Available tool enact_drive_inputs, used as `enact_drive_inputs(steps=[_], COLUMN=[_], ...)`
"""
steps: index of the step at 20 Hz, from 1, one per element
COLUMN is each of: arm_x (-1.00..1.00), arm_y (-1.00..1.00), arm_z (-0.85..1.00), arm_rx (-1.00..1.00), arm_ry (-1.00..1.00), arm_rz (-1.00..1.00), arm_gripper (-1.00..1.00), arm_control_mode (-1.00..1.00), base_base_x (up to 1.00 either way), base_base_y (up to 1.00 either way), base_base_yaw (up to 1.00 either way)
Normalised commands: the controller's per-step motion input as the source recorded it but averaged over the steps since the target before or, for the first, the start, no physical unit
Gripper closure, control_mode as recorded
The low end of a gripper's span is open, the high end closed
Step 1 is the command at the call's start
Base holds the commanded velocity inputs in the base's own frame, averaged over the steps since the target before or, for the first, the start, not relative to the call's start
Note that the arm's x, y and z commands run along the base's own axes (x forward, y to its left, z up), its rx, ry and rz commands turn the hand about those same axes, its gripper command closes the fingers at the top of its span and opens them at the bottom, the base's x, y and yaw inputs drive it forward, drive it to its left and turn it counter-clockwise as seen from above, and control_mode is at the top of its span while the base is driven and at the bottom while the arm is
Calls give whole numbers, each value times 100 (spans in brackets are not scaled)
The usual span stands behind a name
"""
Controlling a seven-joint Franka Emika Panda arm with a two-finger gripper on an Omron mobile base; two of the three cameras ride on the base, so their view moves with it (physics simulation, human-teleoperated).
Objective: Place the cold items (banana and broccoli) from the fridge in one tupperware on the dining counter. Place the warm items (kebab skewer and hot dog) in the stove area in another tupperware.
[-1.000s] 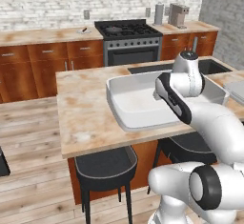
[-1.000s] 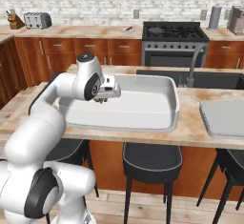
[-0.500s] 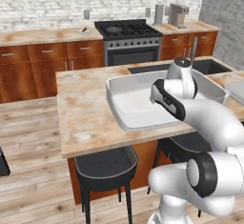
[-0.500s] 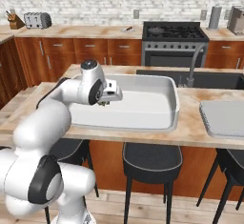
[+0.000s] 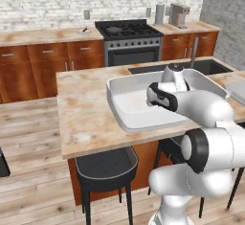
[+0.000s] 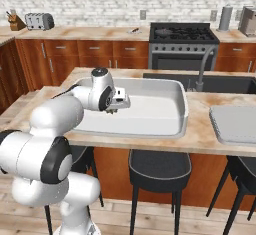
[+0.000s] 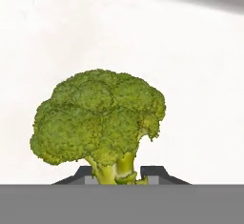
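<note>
Hand view: the small green broccoli floret (image 7: 100, 123) has its pale stalk pinched between the two dark finger tips of the gripper (image 7: 119, 174), which are clamped on it, with the smooth white floor of the large deep white rectangular tub (image 7: 190, 75) behind it. From the right base view the gripper (image 6: 120, 104) hangs inside that white tub (image 6: 177, 124), near its left end. The tub stands on the long beige marbled stone dining counter (image 6: 200, 139) with a red-brown wood base. To the tub's right lies a shallow light grey rectangular tray (image 6: 235, 124), apart from it. Behind are a dark inset sink (image 6: 225, 84) and a grey faucet (image 6: 202, 69). Black round stools (image 6: 160, 165) stand under the counter's near edge. Against the white brick wall is the black gas range (image 5: 127, 30) among red-brown cabinets. No writing is legible.
</note>
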Motion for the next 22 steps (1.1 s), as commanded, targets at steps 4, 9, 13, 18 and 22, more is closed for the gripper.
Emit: enact_drive_inputs(steps=[4,9,13,18,22], arm_x=[38,4,-4,-25,-34], arm_y=[0,-2,0,0,11], arm_z=[-22,-7,12,77,86], arm_rx=[0,0,0,0,0], arm_ry=[7,0,-2,-21,-14], arm_rz=[9,3,0,0,0], arm_gripper=[-100,-100,-100,-100,-100], arm_control_mode=[-100,-100,-100,-100,-100], base_base_x=[0,0,0,0,0], base_base_y=[0,0,0,0,0], base_base_yaw=[0,0,0,0,0])
